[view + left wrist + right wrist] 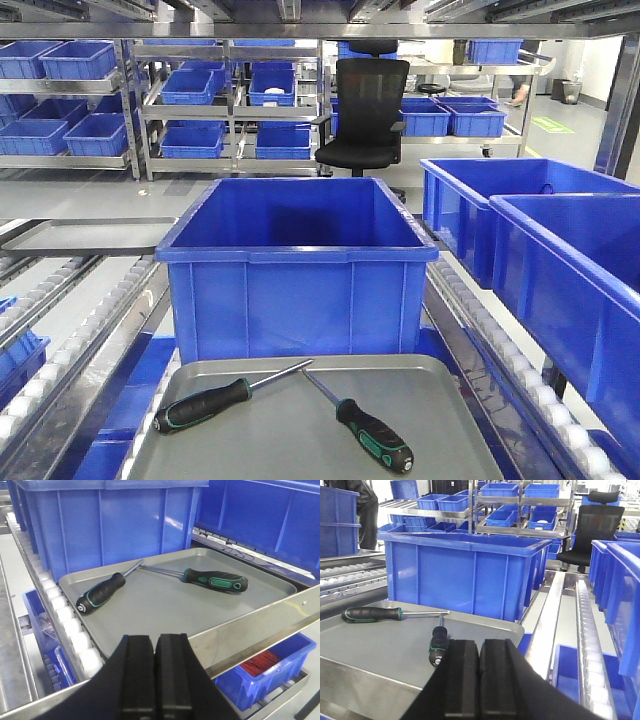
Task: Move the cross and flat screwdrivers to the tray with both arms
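Ahead of the left gripper [155, 672], whose pads are pressed together on nothing, the left screwdriver [102, 591] and right screwdriver [215, 579] lie on the tray [150, 612], tips nearly meeting. The right gripper [479, 677], likewise clamped empty, hangs short of the right screwdriver's handle; no writing can be read

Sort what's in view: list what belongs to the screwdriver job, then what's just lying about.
Job:
- left screwdriver, lying in the tray
- right screwdriver, lying in the tray
- grey tray
- left gripper, shut
- right gripper, shut

Lying about:
- big blue bin behind the tray
- black office chair
- shelf bins
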`<state>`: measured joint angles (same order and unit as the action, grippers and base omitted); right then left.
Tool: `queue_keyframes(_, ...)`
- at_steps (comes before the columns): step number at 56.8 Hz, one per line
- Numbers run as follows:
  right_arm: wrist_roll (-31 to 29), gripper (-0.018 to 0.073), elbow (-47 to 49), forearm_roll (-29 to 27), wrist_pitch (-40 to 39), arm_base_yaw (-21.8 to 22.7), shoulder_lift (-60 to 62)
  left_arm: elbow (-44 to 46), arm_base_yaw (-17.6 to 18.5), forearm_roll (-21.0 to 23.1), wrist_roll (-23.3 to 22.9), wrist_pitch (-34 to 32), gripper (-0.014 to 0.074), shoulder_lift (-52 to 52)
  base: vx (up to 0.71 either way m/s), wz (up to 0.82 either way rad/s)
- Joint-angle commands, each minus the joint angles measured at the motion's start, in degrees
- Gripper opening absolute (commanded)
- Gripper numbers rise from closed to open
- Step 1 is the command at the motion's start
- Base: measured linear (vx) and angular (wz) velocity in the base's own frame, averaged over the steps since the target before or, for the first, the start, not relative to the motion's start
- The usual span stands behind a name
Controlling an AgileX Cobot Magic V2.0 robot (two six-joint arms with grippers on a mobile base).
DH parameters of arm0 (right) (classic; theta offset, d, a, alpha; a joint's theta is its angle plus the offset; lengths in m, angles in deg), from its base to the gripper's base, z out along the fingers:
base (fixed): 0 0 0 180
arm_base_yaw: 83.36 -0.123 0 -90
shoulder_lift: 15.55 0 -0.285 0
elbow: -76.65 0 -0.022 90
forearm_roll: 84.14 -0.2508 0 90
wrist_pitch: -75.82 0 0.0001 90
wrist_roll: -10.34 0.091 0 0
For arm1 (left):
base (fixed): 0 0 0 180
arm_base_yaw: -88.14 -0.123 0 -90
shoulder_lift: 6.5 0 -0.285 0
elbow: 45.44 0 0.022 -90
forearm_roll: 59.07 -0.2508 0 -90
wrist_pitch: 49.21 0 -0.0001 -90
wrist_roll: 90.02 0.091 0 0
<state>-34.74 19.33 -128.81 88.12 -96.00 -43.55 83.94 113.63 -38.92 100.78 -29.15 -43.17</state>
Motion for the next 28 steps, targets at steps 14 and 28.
queue_keyframes(14, -0.4, -0.0008, 1.68, -0.85, -3.64, 0.25, -0.35, 1.77, 0.13, 0.73, 0.07, -4.31, 0.0003, -0.04, 0.0, 0.0)
queue_keyframes(28, -0.34, -0.0008, 1.68, -0.85, -3.64, 0.25, -0.35, -3.03, -1.96, -7.89, 5.43, -11.26, 0.0003, 2.16, 0.0, 0.0)
